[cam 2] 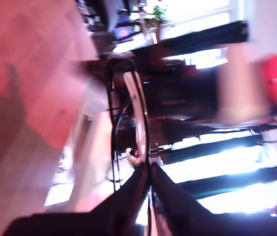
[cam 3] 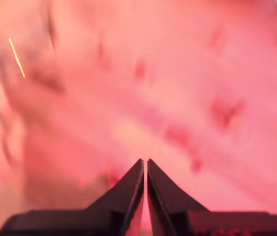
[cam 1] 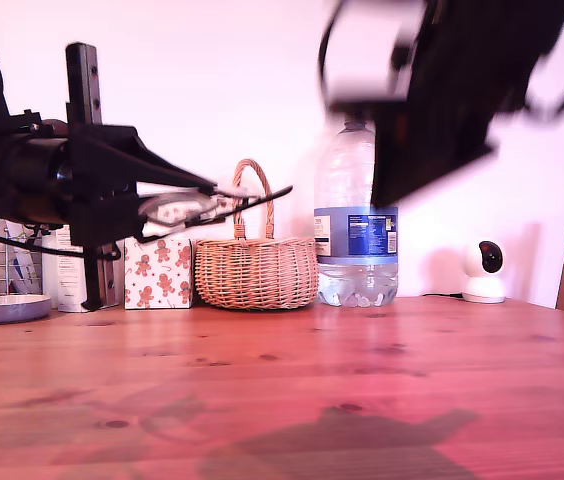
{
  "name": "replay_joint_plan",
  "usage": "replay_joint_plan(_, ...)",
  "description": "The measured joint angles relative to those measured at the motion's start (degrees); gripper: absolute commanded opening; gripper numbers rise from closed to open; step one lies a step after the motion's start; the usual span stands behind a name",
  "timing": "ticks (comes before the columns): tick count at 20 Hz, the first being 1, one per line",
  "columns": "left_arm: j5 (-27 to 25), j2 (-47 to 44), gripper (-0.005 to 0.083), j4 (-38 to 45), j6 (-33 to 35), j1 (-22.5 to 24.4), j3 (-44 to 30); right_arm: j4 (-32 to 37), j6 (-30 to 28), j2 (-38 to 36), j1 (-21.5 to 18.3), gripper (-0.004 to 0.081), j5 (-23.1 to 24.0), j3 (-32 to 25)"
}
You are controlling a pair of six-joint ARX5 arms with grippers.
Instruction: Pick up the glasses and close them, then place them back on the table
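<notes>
**Glasses held aloft in first pincer**

Pincer tips of my first gripper (cam 2: 147,172) pinch the glasses (cam 1: 202,205) at the exterior view's left, well above the tabletop (cam 1: 362,380). One temple arm juts toward the wicker basket (cam 1: 256,268), so the frame's long axis runs roughly level. My second gripper (cam 3: 145,169), blurred at the exterior view's upper right, has its pincer closed on nothing, higher than the frame and apart from it.

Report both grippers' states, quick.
My first gripper: shut on the glasses, held above the table.
My second gripper: shut, nothing in its jaws.
</notes>
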Motion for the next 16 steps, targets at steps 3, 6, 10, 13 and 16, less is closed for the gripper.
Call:
replay_joint_plan(3,-0.28,0.00,-0.0021,-0.02,0.00,-0.13,0.00,0.31,0.15,-4.31,0.00,-0.0010,0.02,0.00)
replay_joint_plan(6,-0.33,0.00,-0.0021,-0.02,0.50,-0.13,0.00,2.34,0.17,-8.85,-0.07,-0.0010,1.27,-0.28)
replay_joint_plan(10,-0.55,0.00,-0.0021,-0.02,0.90,-0.33,0.00,2.54,0.15,-14.84,-4.85,-0.0010,-1.36,-3.76)
replay_joint_plan(13,-0.68,0.00,-0.0021,0.02,2.43,-1.64,0.00,2.75,0.11,-17.55,-12.09,-0.0010,-7.91,-6.88)
replay_joint_plan(16,-0.76,0.00,-0.0021,0.11,4.70,-3.32,0.00,3.32,0.17,-22.86,-18.93,-0.0010,-12.48,-9.77)
